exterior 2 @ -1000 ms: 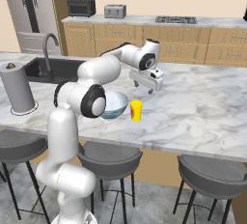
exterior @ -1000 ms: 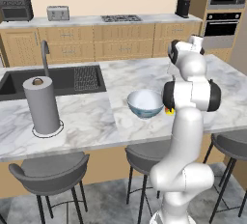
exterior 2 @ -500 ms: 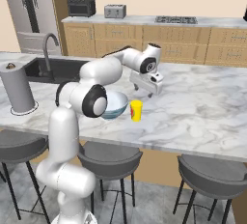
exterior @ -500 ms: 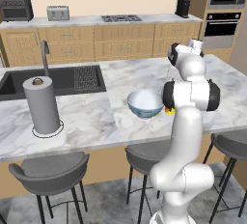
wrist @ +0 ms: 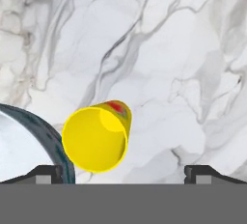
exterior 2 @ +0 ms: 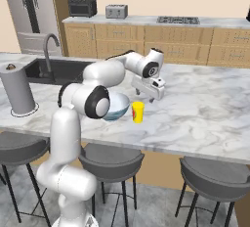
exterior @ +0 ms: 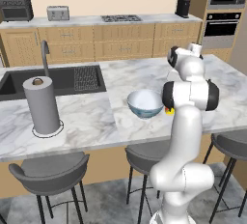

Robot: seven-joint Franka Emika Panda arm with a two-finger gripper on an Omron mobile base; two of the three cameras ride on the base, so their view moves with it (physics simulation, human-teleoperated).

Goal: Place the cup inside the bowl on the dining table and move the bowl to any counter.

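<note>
While the jaws [exterior 2: 148, 95] hang open and empty above the cup [wrist: 96, 138], which stands on the table [exterior 2: 205, 108] just beside the bowl [exterior 2: 115, 106], I'd centre it between them before descending.

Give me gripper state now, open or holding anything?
Gripper: open, holding nothing; its fingertips stand wide apart above the small yellow cup with a red patch.

A small bright yellow plastic cup [wrist: 96, 138] is marked with a red patch near its base. White is seen inside the round deep bowl [exterior 2: 116, 106], pale blue-grey outside. The white marble desk [exterior 2: 205, 108] is veined grey.
</note>
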